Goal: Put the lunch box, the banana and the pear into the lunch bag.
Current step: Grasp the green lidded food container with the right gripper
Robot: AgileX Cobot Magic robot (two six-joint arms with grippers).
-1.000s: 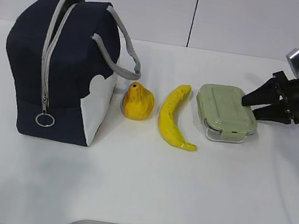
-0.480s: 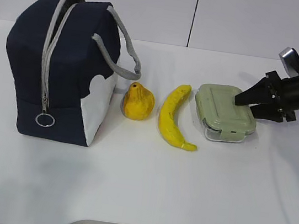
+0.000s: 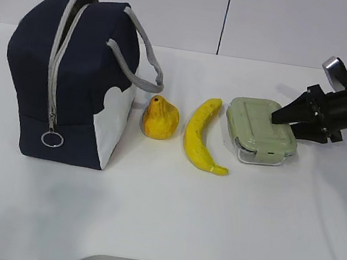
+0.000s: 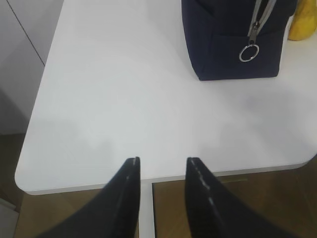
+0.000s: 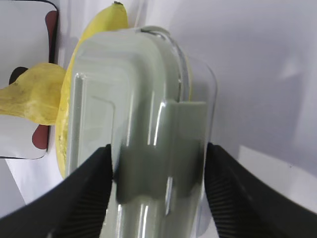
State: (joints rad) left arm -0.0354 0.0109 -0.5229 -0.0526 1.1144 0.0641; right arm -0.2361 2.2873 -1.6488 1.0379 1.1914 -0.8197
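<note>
The lunch box (image 3: 261,126) with its sage-green lid lies on the table at the right. My right gripper (image 3: 285,120) is closed on the box, and its jaws straddle the box's right end (image 5: 143,124), one finger (image 5: 89,183) at each side. The banana (image 3: 199,133) lies left of the box, and the pear (image 3: 160,118) left of the banana; both show behind the box in the right wrist view. The navy lunch bag (image 3: 72,70) stands at the left, zipped along its front. My left gripper (image 4: 162,161) is open and empty over the table's front left edge, away from the bag (image 4: 233,34).
The zipper's ring pull (image 3: 52,139) hangs low on the bag's front face. Grey handles (image 3: 137,67) droop toward the pear. The white table's front edge (image 4: 148,181) is just under the left fingers.
My right gripper has slid left along the lunch box, so the jaws now straddle its end. The box shifted slightly left. The bag, pear and banana have not moved.
</note>
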